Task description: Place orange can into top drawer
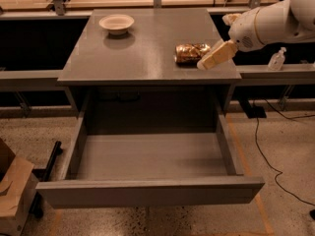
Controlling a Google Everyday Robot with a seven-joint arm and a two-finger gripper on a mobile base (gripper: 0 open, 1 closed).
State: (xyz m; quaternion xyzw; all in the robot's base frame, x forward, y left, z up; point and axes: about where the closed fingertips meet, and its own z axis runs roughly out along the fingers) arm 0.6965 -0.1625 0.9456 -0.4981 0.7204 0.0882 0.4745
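Observation:
The orange can (190,53) lies on its side on the right part of the grey cabinet top (142,48). It is shiny golden-orange with mottled print. My gripper (210,59) comes in from the upper right on a white arm, its cream fingers pointing down-left, the tips right beside the can's right end. The top drawer (147,156) is pulled wide out below the cabinet top, and nothing lies in it.
A shallow cream bowl (116,23) stands at the back left of the cabinet top. A small clear bottle (276,59) stands on a ledge at the right. A cardboard box (12,191) sits on the floor at the lower left. A black cable (261,146) runs across the floor at the right.

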